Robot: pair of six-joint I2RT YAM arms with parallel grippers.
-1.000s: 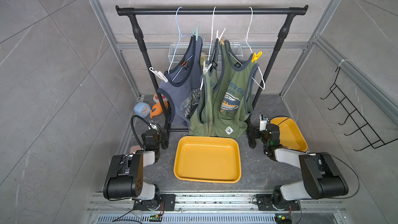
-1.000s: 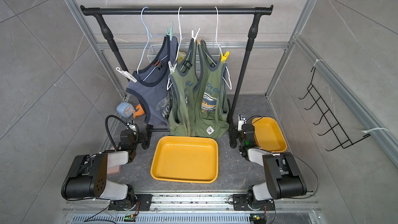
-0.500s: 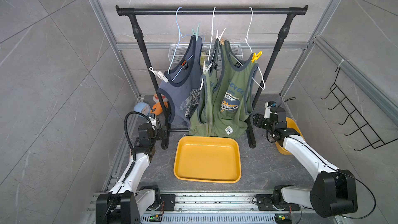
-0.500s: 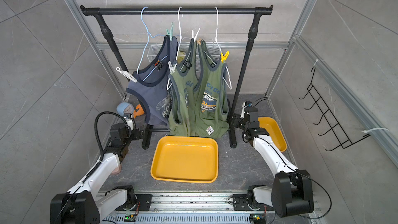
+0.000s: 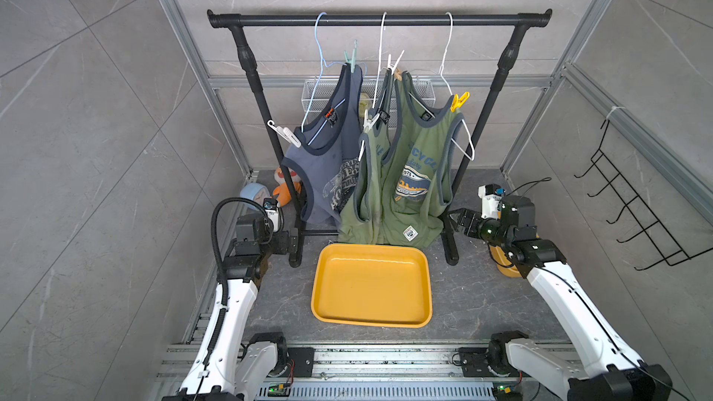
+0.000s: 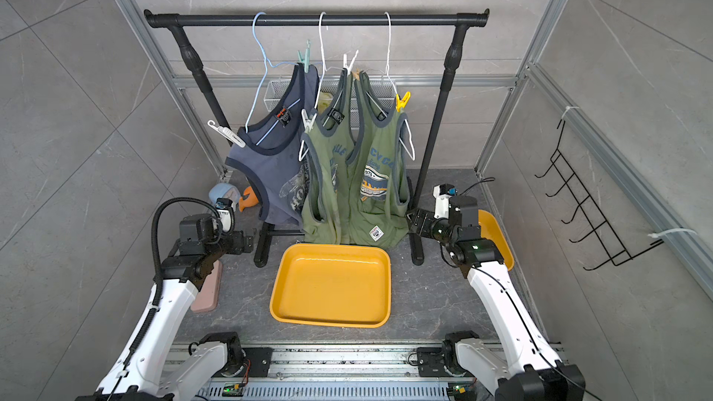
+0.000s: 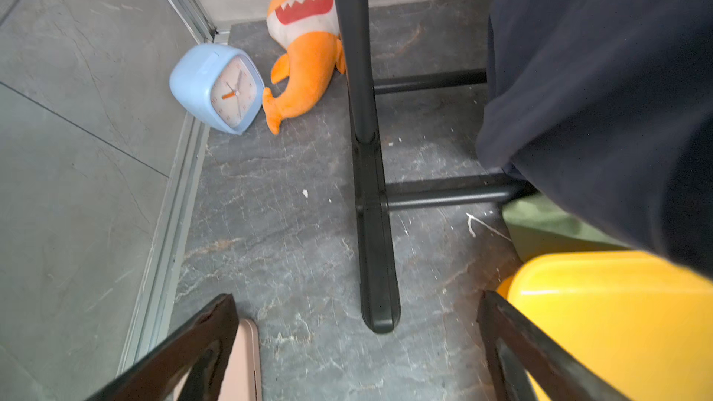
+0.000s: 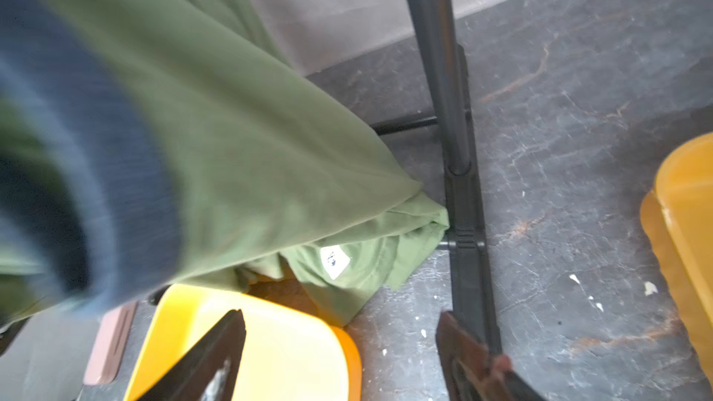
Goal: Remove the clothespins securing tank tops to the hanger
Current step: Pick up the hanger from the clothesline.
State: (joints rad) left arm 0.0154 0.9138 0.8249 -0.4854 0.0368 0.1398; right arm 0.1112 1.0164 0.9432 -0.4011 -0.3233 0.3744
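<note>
Three tank tops hang on wire hangers from the black rack: a navy one and two olive ones. Several clothespins grip them: white, mint green, white, white and yellow. My left gripper is low by the rack's left foot, open and empty. Beside the right foot, at the olive hem, my right gripper is also open and empty. Both are far below the clothespins.
A yellow tray lies on the floor under the tops. A second yellow tray sits behind the right arm. A blue clock, an orange plush shark and a pink flat thing lie at the left.
Both arms have unfolded from a low pose at the front and raised their grippers beside the rack's feet. The clothes and clothespins have not moved.
</note>
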